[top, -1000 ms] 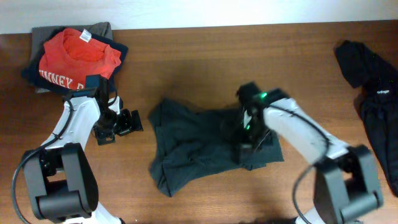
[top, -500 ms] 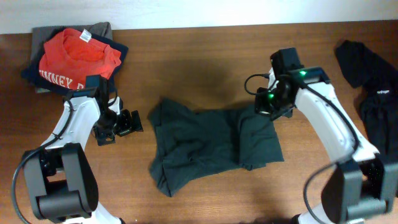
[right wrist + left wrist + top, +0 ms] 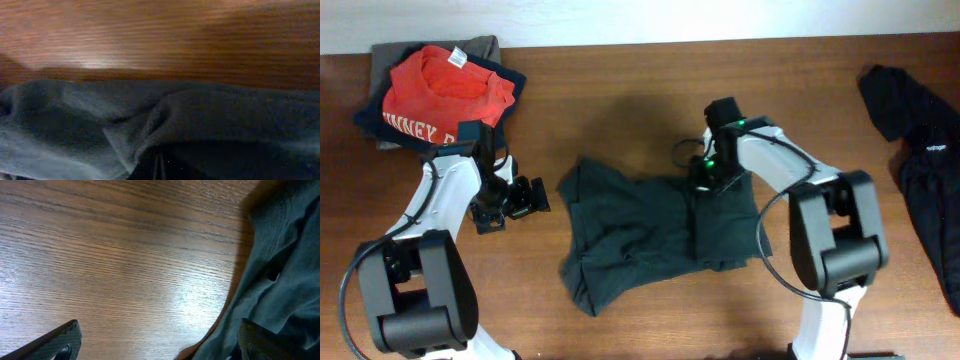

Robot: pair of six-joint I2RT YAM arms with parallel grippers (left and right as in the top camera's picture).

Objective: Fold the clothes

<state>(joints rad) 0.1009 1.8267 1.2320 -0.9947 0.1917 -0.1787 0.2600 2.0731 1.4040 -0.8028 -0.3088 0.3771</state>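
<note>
A dark grey-green garment [image 3: 640, 235] lies crumpled in the middle of the wooden table, its right part folded over itself. My left gripper [image 3: 525, 197] is open and low just left of the garment; in the left wrist view [image 3: 160, 350] its right finger sits over the garment's edge [image 3: 280, 255]. My right gripper [image 3: 705, 178] is at the garment's top edge. In the right wrist view its fingers [image 3: 156, 170] are pressed together with a fold of the cloth [image 3: 200, 115] gathered at them.
A stack of folded clothes topped by a red shirt [image 3: 445, 85] sits at the back left corner. A black garment [image 3: 920, 150] lies along the right edge. The table's far edge runs along the top.
My right gripper went from the garment's middle out to the right, then back left to its top edge; the right part now lies folded inward. The left arm has not moved.
</note>
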